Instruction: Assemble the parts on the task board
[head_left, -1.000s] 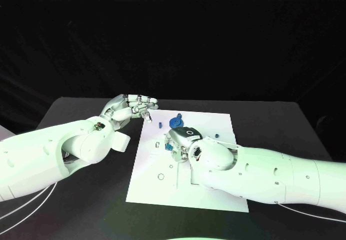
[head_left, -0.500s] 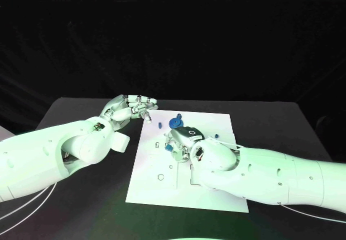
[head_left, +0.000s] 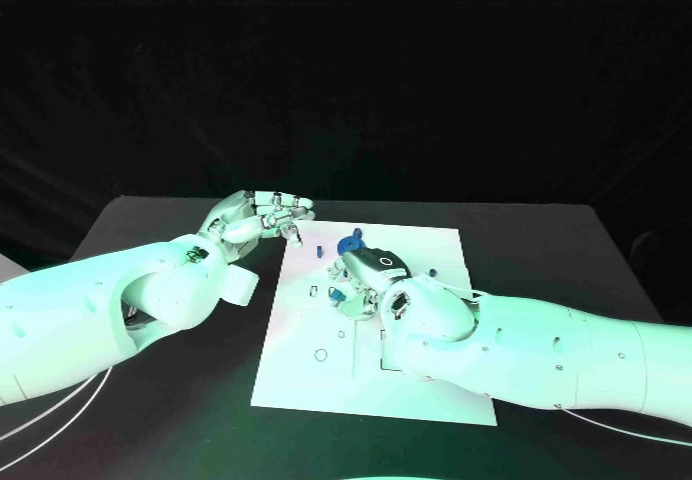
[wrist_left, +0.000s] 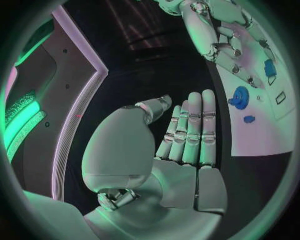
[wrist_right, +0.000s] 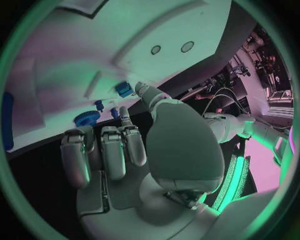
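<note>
The white task board (head_left: 310, 370) lies mid-table. A blue gear (head_left: 351, 243) sits near its far edge, with a small blue peg (head_left: 313, 252) beside it. My right hand (head_left: 368, 275) hovers over the board's far half, fingers loosely bent and holding nothing. A blue block (head_left: 335, 294) lies on the board just beside that hand. The right wrist view shows the block (wrist_right: 124, 89) by the thumb tip, apart from the gear (wrist_right: 87, 118). My left hand (head_left: 267, 215) is off the board's far left corner, and its fingers (wrist_left: 190, 130) are straight and empty.
Another small blue piece (head_left: 430, 271) lies toward the board's right side. Outlined slots (head_left: 323, 353) mark the board's near half. My right forearm (head_left: 548, 355) covers the board's near right part. Black table surrounds the board.
My right hand has shifted slightly toward the far edge, uncovering more of the blue block beside it. The left hand has stayed in place.
</note>
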